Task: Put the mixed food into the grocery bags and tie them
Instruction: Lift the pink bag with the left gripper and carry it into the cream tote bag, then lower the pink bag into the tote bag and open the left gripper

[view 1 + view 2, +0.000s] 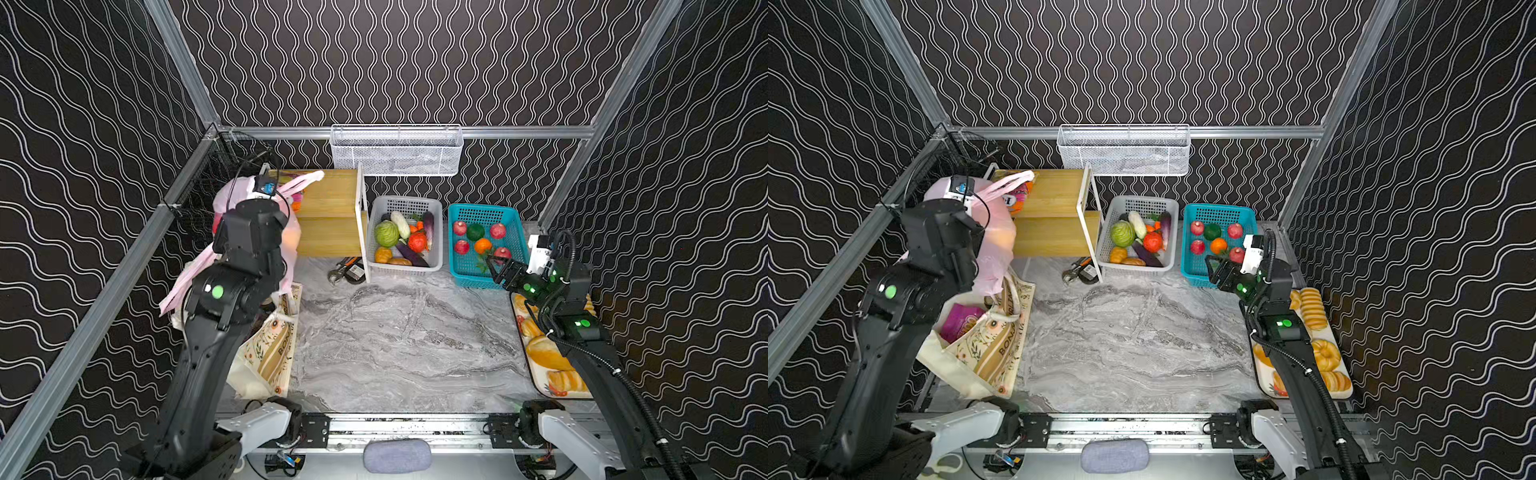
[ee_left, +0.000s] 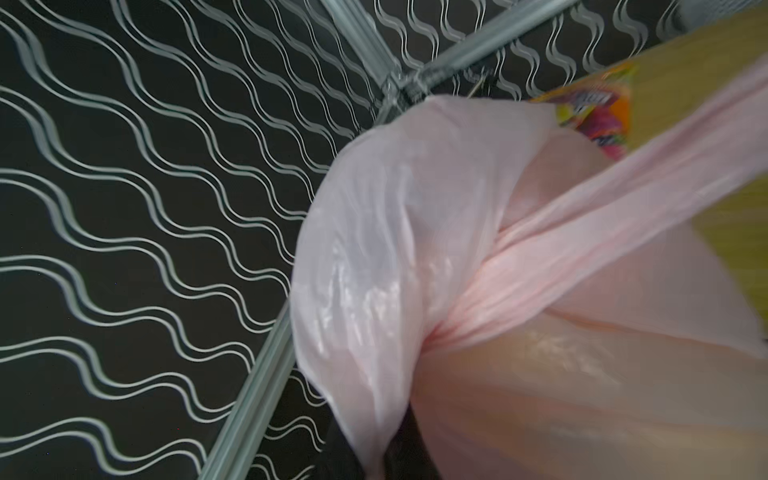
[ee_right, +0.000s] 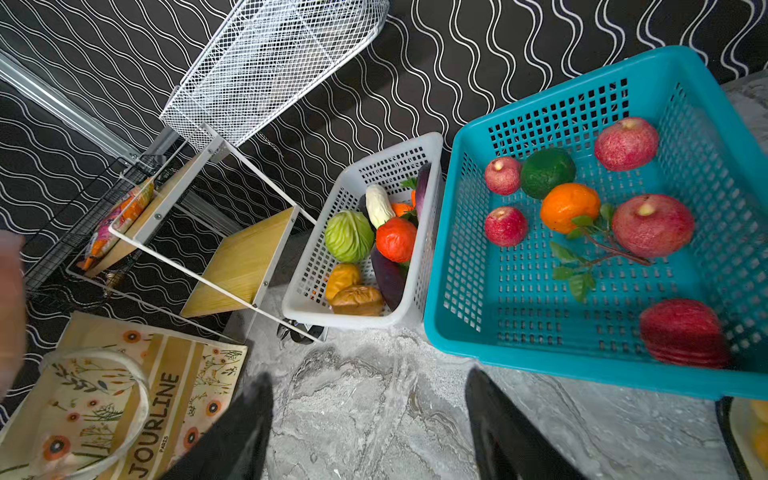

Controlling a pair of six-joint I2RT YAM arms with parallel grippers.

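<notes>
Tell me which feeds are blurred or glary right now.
Left wrist view: soft and motion-smeared, the pink plastic bag fills it with shiny glare patches, so no fine detail. Right wrist view: wide-angle bending, teal basket sharp, open right end effector out of focus. Both top views: evenly lit and sharp, left arm hides part of the bag.

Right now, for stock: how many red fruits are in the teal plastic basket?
5: two red fruits flank the green fruit, two flank the orange fruit, one at the teal basket's front wall. None seem hidden.
</notes>
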